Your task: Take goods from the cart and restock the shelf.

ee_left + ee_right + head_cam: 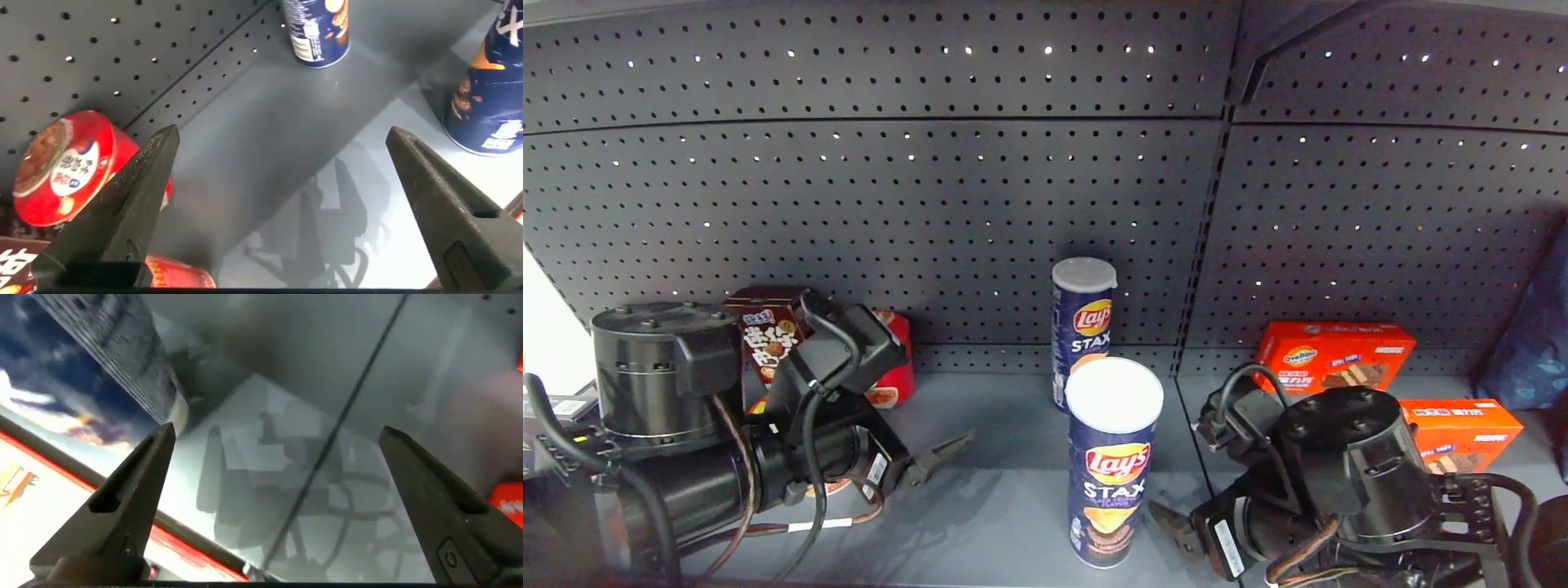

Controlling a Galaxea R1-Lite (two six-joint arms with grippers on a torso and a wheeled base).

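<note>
Both agape: left pincer [282, 135], right pincer [276, 434], chip can [1112, 465] between.

A blue chip can [1113, 465] stands upright on the grey shelf [1005, 498], a second can [1083, 327] just behind it.

Behind the left fingers [947, 447] the brown box [768, 331] and the red bowl [897, 376] are largely hidden, ahead of them the far can [317, 28] and near can [490, 98] are cut off by the edge, and beside the right fingers [135, 498] a blurred package [49, 469] cannot be identified.
</note>
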